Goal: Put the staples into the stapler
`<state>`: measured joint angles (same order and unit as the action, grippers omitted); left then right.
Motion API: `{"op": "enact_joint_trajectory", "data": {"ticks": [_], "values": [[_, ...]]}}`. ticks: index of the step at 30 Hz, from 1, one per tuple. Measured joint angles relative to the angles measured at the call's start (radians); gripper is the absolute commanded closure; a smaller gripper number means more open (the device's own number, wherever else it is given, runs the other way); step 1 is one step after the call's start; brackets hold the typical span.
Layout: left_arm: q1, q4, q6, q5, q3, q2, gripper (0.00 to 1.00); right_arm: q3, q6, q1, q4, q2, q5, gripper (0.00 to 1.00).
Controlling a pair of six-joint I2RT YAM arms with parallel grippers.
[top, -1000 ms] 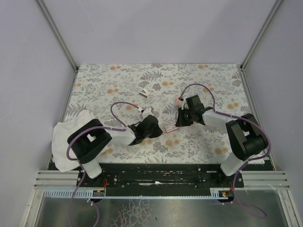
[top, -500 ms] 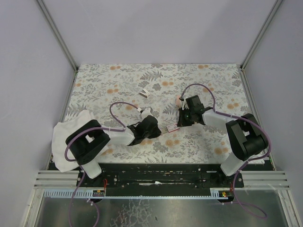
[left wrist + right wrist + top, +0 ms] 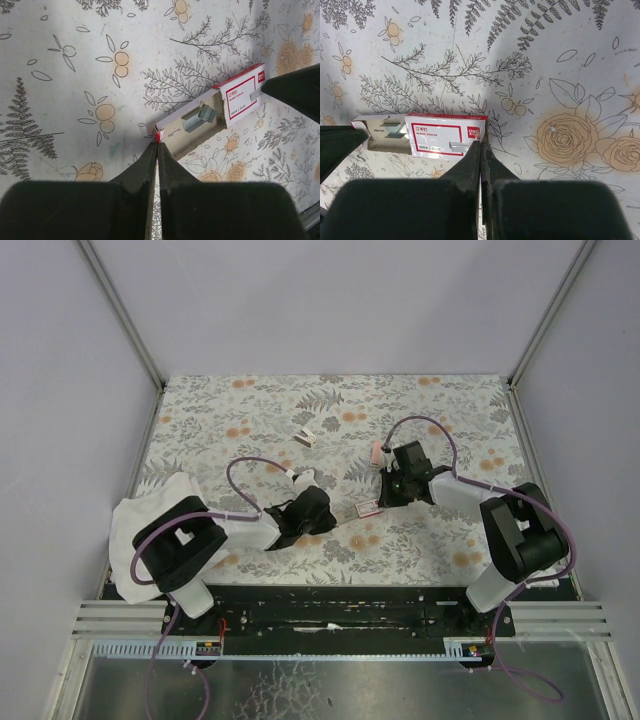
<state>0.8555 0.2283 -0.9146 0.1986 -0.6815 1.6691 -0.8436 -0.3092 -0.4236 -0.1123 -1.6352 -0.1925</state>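
Left end effector (image 3: 157,146) has its two fingers pressed together, tips touching the near end of the tan tray (image 3: 187,136), where a red-and-white flap corner sits right at them; whether the flap is actually pinched cannot be told. Right end effector (image 3: 480,148) is closed too, its tips resting against the lower edge of the red box (image 3: 445,136).

The surface (image 3: 450,410) wears a pale print of grey ferns and orange roses. Plain lilac-grey walls (image 3: 330,300) close it in on three sides, with metal posts at the back corners.

From above, the box is only a small fleck between the two end effectors, near the middle of the surface. That view alone takes in a crumpled white cloth (image 3: 130,530) at the left edge beneath the left arm, and a small white-and-brown object (image 3: 305,436) lying farther back, too small to identify. The wrist views give the detail: a pale label with red print and a red border on the box, and the tray slid partly out of it toward the left end effector.

The exposed part of the tray holds the staples (image 3: 199,118), a few short grey strips lying loosely askew near the mouth of the box; the stretch of tray nearer the left fingertips is bare
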Motion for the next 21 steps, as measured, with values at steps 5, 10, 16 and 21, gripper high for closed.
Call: {"op": "enact_joint_trajectory", "data": {"ticks": [5,10,16,21], "values": [[0.000,-0.008,0.001,0.012,0.015,-0.018,0.60,0.000,-0.001,0.000,-0.013,0.011,0.014,0.63],[0.000,-0.016,0.014,0.031,0.018,-0.066,0.21,0.000,0.006,0.000,-0.033,0.032,0.016,0.36],[-0.006,-0.116,0.059,0.077,0.020,-0.187,0.07,-0.001,0.014,0.000,-0.069,0.131,0.015,0.24],[-0.068,-0.217,0.149,0.072,-0.034,-0.300,0.05,-0.011,0.023,0.000,-0.092,0.211,0.014,0.18]]}}
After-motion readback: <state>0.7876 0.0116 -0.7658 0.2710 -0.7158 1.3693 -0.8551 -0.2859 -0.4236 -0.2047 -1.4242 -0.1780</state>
